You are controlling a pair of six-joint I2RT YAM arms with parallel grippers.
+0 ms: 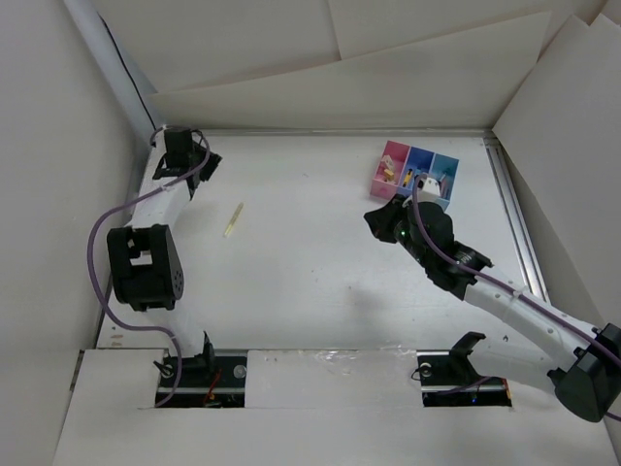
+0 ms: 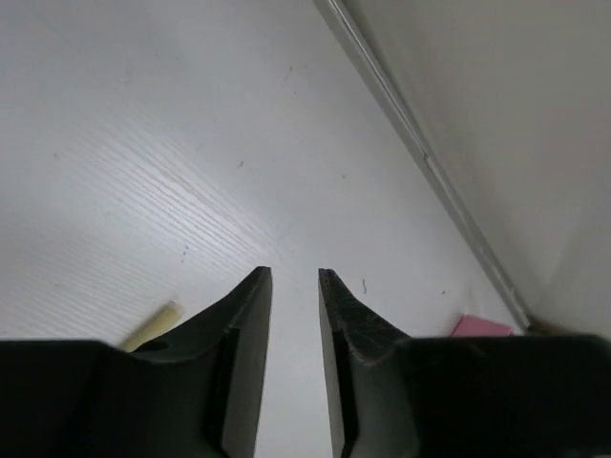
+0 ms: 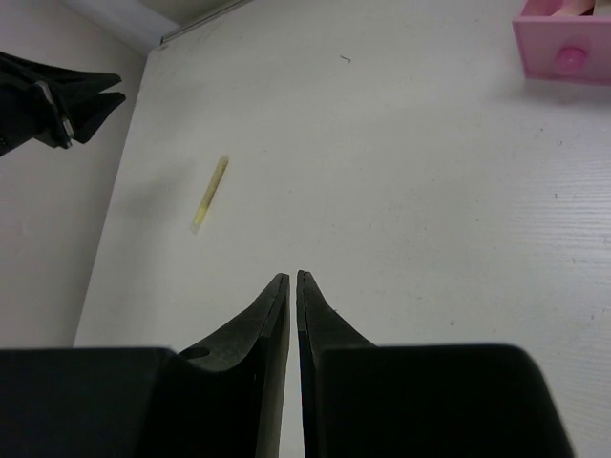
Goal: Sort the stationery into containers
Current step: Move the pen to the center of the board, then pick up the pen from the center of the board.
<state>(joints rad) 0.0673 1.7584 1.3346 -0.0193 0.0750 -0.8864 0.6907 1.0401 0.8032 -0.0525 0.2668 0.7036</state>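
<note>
From above, one yellow pen (image 1: 234, 219) is seen lying alone on the surface (image 1: 310, 291), left of centre and well apart from the three joined bins (image 1: 415, 173) at the far right, in which small items are already held. The left pincer (image 1: 199, 160) is poised near the far left corner, nearer to the pen than the right pincer (image 1: 374, 216), which hangs just in front of the bins. In the left wrist view the fingers are seen slightly spread with nothing between them, and only one end of the pen is shown at the lower left. For a clean pick, the pincer would best be widened, centred over the shaft and turned across its length. In the right wrist view the fingers are pressed together on nothing, and the pen is seen as a thin, pale yellow stick with a lighter end, lying flat.
</note>
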